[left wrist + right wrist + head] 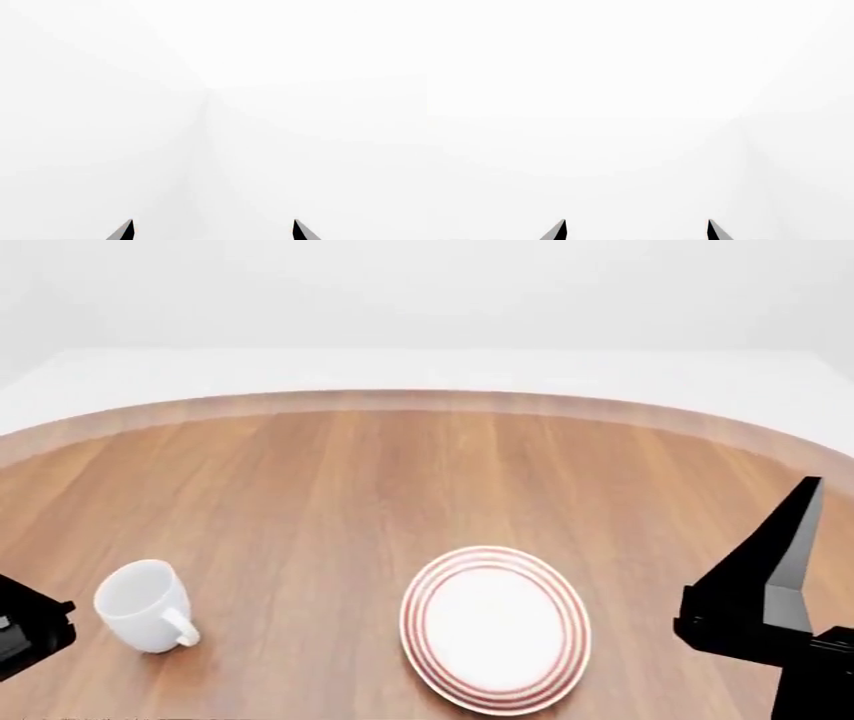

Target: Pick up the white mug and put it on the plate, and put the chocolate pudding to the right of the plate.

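Both grippers had their fingers spread apart: the left gripper [213,231] and the right gripper [636,231] each showed two dark fingertips separated, facing only blank white wall. On the round wooden table [334,480], the white mug [143,606] stood at the left, handle toward the right, well apart from the plate [497,628]. No chocolate pudding was visible in any view.

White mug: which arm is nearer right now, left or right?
Left. In the head view the left arm sits just beside the white mug, on its outer side. The right arm is across the table, beyond the plate.
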You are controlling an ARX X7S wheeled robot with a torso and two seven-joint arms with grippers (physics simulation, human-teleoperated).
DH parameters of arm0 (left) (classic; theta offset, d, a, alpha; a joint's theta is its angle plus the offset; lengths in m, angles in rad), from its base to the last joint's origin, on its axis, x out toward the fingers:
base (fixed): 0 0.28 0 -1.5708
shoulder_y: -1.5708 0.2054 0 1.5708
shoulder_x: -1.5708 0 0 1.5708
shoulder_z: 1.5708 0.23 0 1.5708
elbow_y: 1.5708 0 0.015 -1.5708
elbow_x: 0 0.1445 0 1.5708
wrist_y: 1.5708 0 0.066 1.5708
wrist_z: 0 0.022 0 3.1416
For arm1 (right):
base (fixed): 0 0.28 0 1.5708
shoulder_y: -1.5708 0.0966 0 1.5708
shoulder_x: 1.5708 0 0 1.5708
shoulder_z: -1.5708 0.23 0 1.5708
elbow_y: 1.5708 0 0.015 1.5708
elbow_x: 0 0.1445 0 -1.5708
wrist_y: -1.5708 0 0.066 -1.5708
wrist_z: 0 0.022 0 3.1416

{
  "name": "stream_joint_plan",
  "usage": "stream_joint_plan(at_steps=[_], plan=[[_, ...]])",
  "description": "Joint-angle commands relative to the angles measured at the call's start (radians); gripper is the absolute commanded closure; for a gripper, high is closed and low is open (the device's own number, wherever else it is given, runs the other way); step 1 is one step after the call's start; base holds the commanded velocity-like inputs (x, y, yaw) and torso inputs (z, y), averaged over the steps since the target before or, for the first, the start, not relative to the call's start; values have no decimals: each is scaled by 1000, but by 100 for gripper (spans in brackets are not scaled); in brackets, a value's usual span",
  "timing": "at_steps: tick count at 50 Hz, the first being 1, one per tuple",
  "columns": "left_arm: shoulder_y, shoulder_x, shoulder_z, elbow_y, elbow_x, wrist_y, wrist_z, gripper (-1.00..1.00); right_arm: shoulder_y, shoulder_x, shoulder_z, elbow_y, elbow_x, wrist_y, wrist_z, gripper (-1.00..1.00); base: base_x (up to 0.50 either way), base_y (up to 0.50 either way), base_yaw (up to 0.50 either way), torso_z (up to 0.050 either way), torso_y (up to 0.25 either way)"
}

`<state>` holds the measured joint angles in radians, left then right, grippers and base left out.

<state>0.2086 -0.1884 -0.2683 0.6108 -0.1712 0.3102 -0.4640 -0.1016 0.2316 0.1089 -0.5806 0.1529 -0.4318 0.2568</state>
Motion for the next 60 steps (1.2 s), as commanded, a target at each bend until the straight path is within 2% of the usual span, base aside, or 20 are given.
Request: stream_joint_plan(at_steps=[1,11,19,34,51,54,60], plan=[[9,12,-18,0,7,16,15,-100,-3,-12,14,2,-17,-2,-18,-100,500,6,0,0,0],[9,5,-10,2,6,14,10,-100,-11,-6,6,-2,-12,-27,-20,-100,492,11,0,0,0],[11,0,-3,0,4,13,6,-100,-8,-6,3,1,-24,-24,-11,-100,0,0,0,0,0],[11,-9,6,-12,4,16,-1,-100,-6,0,-6,7,-35,-16,-3,-100,167,464,0,0,0],[18,-20,27,-1,23,25,0,-100,-10,8,-16,12,-24,-14,3,-100,7,6,0,0,0],[9,-25,34,2,43,-22,-7,-100,-10,9,-18,13,-25,-15,5,-100,0,0,0,0,0],[9,-24,37,6,61,-45,-20,-100,-9,12,-21,15,-26,-14,7,-100,0,0,0,11,-228]])
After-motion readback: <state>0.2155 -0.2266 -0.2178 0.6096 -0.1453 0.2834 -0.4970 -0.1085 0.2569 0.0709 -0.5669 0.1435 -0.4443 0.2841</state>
